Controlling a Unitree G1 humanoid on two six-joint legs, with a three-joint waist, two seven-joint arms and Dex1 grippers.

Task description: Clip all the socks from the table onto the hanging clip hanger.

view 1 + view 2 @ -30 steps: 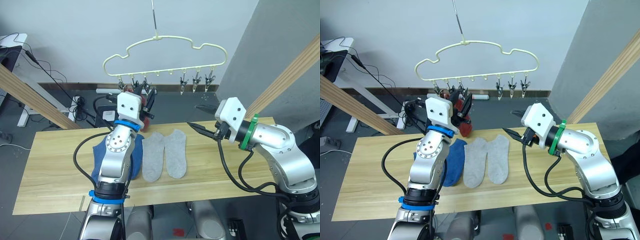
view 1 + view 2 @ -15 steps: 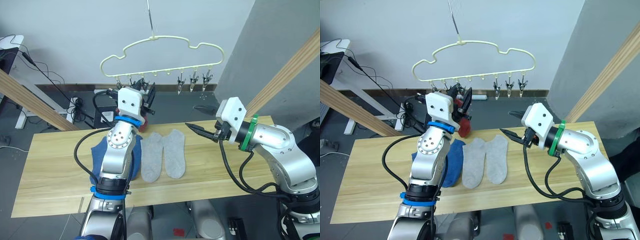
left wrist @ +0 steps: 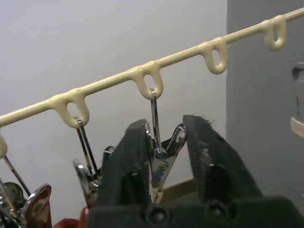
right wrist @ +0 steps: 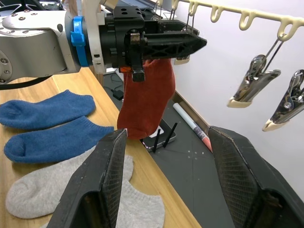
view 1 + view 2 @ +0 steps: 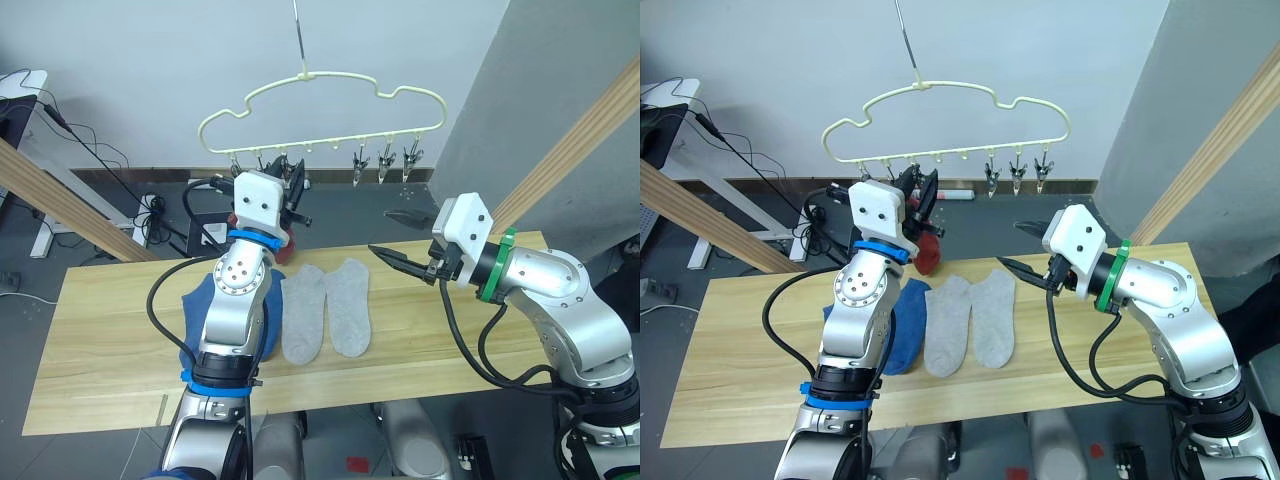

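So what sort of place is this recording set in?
Probably a lab or test room rather than a home: a plank table stands on a dark floor by a bare wall, cables and a power strip trail on the floor, and a clip hanger hangs from a wire.

I see two grey socks (image 5: 325,310) and two blue socks (image 4: 47,124) flat on the table (image 5: 100,340). A red sock (image 4: 144,102) hangs under the yellow hanger (image 5: 320,100), probably clipped there.
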